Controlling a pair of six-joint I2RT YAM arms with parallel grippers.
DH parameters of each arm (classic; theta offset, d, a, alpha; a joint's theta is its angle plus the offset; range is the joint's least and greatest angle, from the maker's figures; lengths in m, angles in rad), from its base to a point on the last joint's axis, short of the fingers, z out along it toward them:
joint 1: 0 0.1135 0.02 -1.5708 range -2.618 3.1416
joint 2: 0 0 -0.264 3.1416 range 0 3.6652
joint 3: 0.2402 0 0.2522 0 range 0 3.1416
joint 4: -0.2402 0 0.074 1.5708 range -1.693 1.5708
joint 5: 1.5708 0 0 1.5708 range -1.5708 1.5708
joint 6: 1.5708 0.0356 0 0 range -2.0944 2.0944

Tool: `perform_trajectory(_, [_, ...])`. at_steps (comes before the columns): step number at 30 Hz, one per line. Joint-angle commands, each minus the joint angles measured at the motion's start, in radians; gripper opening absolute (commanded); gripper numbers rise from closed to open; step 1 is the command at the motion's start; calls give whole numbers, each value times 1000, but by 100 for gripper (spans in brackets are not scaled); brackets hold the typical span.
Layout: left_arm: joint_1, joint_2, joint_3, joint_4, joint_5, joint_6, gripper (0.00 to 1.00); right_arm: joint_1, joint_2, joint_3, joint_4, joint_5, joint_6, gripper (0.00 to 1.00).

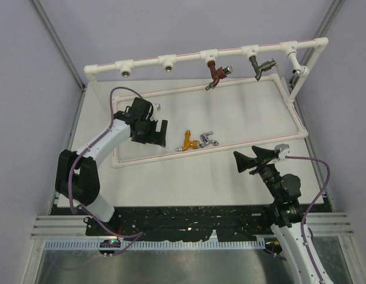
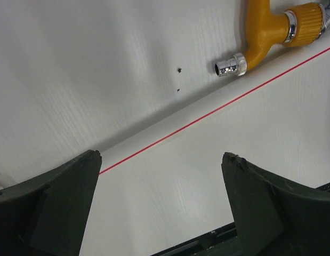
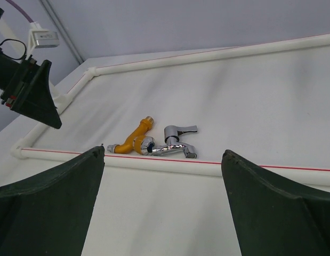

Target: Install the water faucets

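Two water faucets lie side by side on the white board inside the pipe frame: an orange-yellow one (image 1: 188, 142) (image 3: 131, 140) (image 2: 266, 32) and a shiny chrome one (image 1: 208, 139) (image 3: 178, 144). On the raised top rail, a red-brown faucet (image 1: 216, 73) and a dark grey faucet (image 1: 262, 66) hang from tee sockets. My left gripper (image 1: 161, 135) (image 2: 162, 160) stands open and empty just left of the orange faucet, above the frame's near pipe. My right gripper (image 1: 237, 161) (image 3: 163, 154) is open and empty, on the near side of that pipe, facing the two loose faucets.
The white pipe frame (image 1: 230, 147) (image 3: 234, 169) (image 2: 271, 106) with a thin red line borders the board. Two bare tee sockets (image 1: 125, 70) (image 1: 168, 64) sit on the left of the top rail. The left gripper's body (image 3: 31, 93) shows at the left of the right wrist view.
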Motion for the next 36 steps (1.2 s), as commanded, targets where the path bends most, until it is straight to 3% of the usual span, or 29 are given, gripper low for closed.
perform_trajectory(1, [-1,111,98,20,35,45,100,3,15,32,51,-66,-18,95])
perform_trajectory(6, [-3,202,113,58,142,39,100,3,94,49,52,-99,-19,95])
perform_trajectory(14, [-52,182,-59,146,191,-11,100,3,263,98,43,-113,-7,95])
perform_trajectory(24, [-208,128,-213,132,279,-34,100,14,496,155,93,-107,2,95])
perform_trajectory(28, [-280,70,-260,118,345,-34,100,41,614,224,89,-55,-1,100])
perform_trajectory(33, [-366,-2,-295,126,446,-32,99,147,843,336,61,52,-36,88])
perform_trajectory(36, [-372,-74,-334,177,434,-70,100,178,1001,419,57,94,-33,79])
